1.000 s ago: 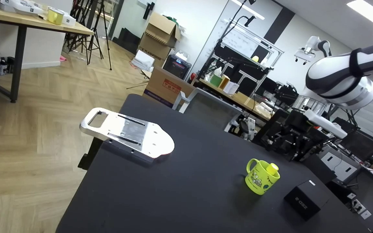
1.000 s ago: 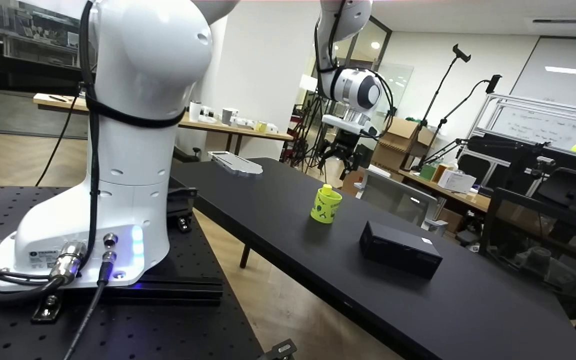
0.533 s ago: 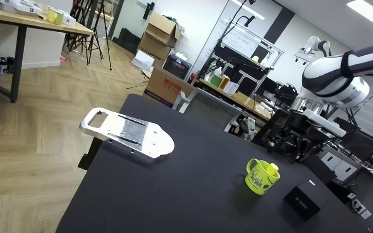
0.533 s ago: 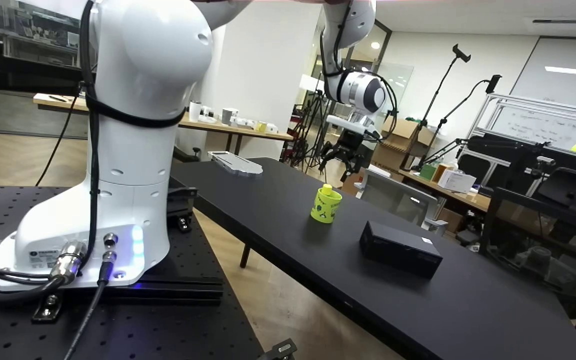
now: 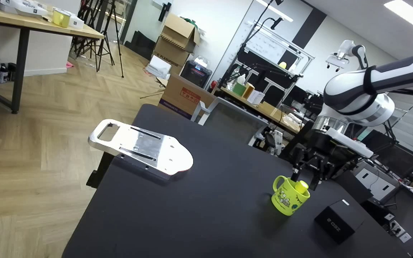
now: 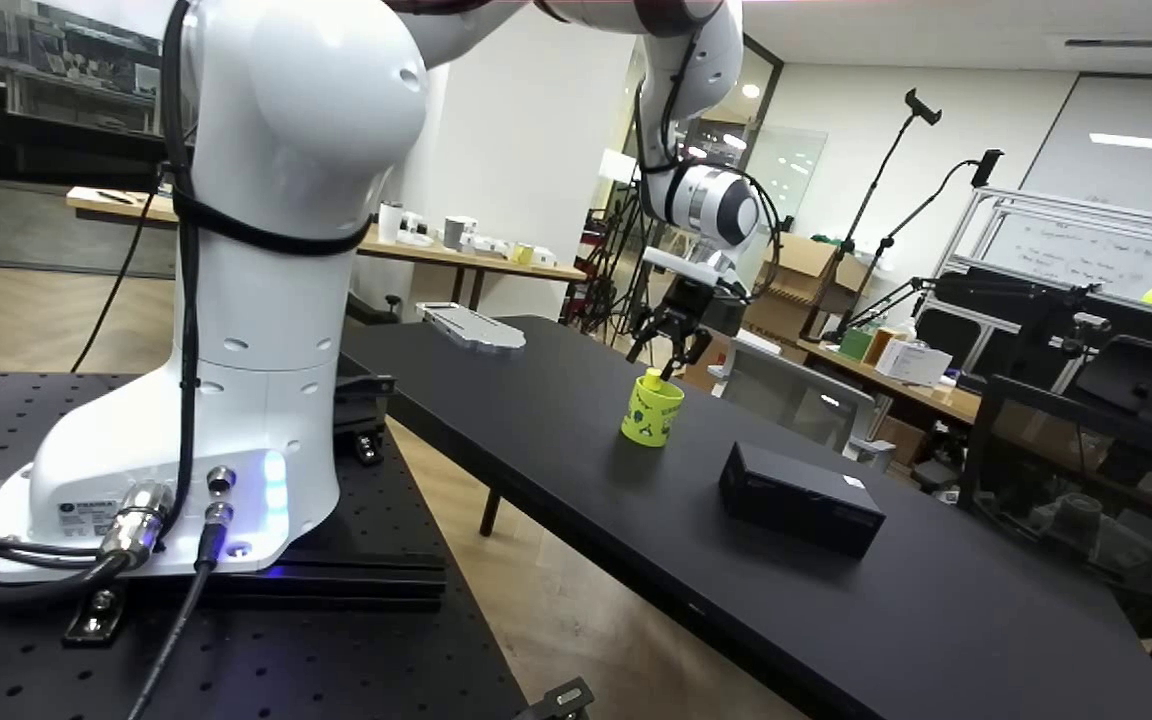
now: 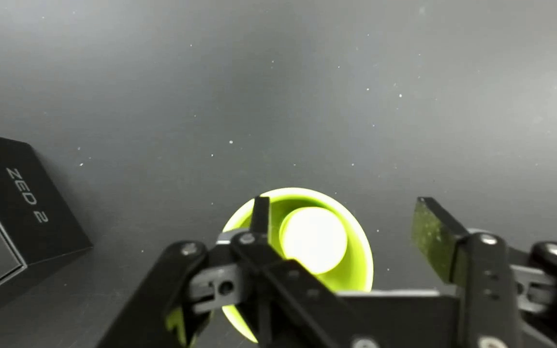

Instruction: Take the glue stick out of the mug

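The lime-green mug (image 5: 287,199) stands upright on the black table; it also shows in an exterior view (image 6: 650,418) and in the wrist view (image 7: 359,263). The glue stick (image 5: 301,186) stands inside it, its yellow-green top just above the rim; its top also shows in an exterior view (image 6: 653,379) and looks overexposed white in the wrist view (image 7: 315,240). Its lower part is hidden. My gripper (image 5: 304,181) is open and empty above the mug. In the wrist view (image 7: 341,208) the left finger overlaps the mug's opening beside the glue stick; the right finger lies beyond the rim.
A black ZED 2 box (image 5: 339,220) lies near the mug; it also shows at the left of the wrist view (image 7: 22,198). A silver metal plate with a handle hole (image 5: 149,147) lies at the table's end. A grey chair (image 5: 228,120) stands against the table's edge.
My gripper has come down and across from beyond the mug to just above its opening. The mug, glue stick and box have not moved.
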`<action>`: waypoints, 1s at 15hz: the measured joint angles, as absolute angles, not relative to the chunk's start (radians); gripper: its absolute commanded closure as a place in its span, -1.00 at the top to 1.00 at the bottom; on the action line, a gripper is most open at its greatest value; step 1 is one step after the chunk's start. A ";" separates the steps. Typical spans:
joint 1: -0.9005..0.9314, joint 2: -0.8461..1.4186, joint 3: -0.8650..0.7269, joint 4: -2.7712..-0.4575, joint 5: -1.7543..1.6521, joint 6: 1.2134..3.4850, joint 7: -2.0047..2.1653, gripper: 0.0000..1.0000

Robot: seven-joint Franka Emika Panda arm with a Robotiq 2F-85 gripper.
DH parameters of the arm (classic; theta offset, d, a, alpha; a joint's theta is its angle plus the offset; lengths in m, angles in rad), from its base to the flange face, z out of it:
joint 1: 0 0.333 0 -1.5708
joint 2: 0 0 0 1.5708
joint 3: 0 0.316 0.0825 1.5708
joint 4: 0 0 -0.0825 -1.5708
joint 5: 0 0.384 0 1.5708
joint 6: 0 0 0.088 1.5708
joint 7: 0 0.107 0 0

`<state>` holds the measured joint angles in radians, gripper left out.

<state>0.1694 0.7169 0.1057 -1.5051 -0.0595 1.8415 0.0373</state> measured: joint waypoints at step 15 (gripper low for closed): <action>0.166 0.595 0.104 -1.468 -0.029 1.703 0.026 -0.83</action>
<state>0.1663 0.5949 0.1042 -1.4684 -0.0287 1.7026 0.0260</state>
